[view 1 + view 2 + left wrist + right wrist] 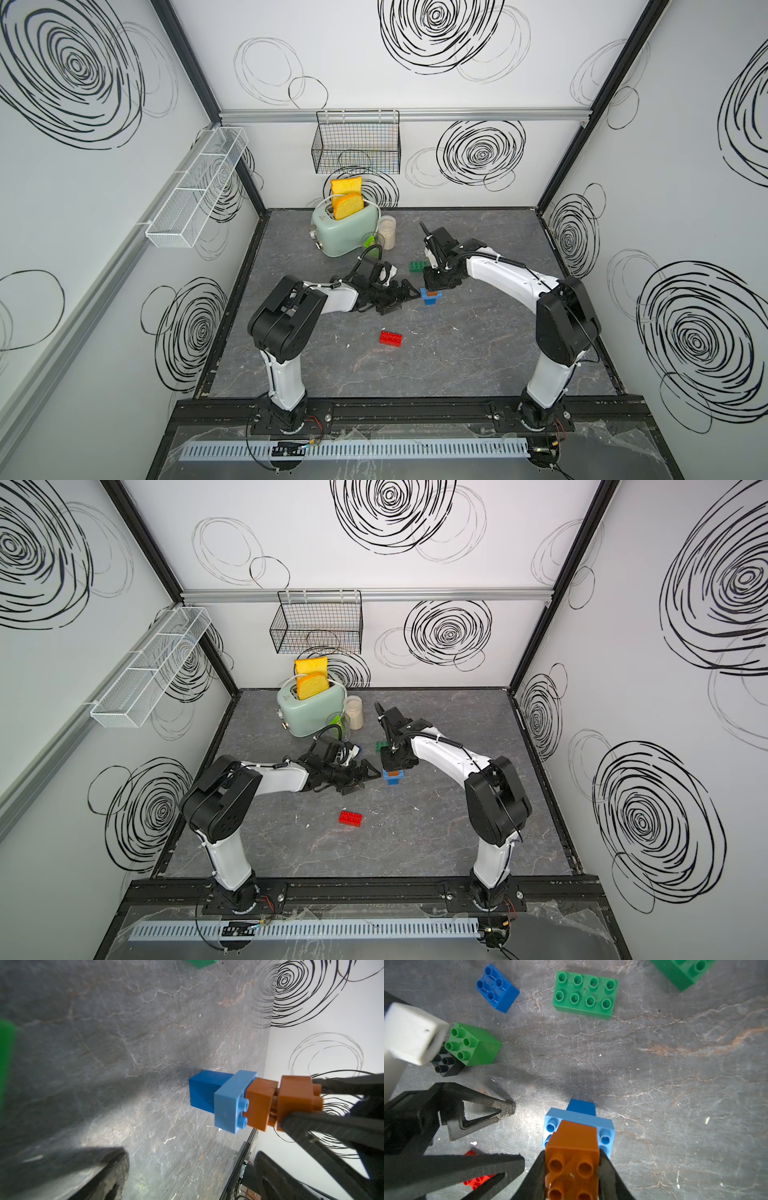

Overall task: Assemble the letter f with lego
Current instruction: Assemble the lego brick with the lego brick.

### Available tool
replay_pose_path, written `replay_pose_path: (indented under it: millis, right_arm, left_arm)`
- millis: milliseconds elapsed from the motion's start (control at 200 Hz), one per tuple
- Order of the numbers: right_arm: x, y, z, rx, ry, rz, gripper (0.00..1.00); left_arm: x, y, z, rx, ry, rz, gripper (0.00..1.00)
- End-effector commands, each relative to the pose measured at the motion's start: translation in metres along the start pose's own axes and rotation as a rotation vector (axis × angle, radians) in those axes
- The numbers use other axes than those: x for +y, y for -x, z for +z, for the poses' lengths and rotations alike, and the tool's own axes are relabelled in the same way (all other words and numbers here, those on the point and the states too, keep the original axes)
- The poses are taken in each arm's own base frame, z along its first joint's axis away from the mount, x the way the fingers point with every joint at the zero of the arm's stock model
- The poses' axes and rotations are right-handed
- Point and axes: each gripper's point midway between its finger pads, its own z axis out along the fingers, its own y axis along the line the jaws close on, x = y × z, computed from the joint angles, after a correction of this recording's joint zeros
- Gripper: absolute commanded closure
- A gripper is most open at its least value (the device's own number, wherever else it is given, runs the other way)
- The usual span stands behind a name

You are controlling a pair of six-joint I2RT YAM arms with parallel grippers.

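Right wrist view: right end effector (572, 1152) pinching upper orange brick (571, 1176) | small gap to lower orange brick (259, 1103), which sits on light blue brick (232, 1103) over blue brick (204, 1093) | stack (430, 299) mid-frame in both top views, on tabletop (457, 353) | left end effector (515, 1134) spread, just beside stack

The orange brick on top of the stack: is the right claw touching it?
Touching. The right wrist view shows the right gripper with a finger flat against each side of the top orange brick.

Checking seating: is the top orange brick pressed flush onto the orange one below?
No, a gap with studs showing separates the top orange brick from the lower orange brick.
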Motion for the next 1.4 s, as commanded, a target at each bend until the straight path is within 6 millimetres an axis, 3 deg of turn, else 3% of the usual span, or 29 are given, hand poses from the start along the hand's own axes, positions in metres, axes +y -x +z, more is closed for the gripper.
replay_pose_path:
  millis: [0, 340, 875, 1396]
  right_arm:
    - [0.0, -0.001, -0.008, 0.005, -0.017, -0.011, 0.63]
    - [0.003, -0.01, -0.008, 0.0, -0.028, -0.011, 0.65]
    - [-0.003, -0.026, 0.001, 0.02, -0.056, -0.002, 0.65]
    - [-0.004, -0.047, 0.017, 0.056, -0.075, 0.016, 0.66]
  left_arm:
    - [0.006, 0.008, 0.0, -0.026, 0.01, -0.01, 0.04]
    - [-0.007, 0.012, 0.005, -0.022, -0.014, -0.002, 0.04]
    - [-0.009, 0.015, 0.016, -0.01, -0.023, -0.017, 0.05]
    - [-0.003, -0.001, 0.029, 0.029, -0.004, -0.028, 0.05]
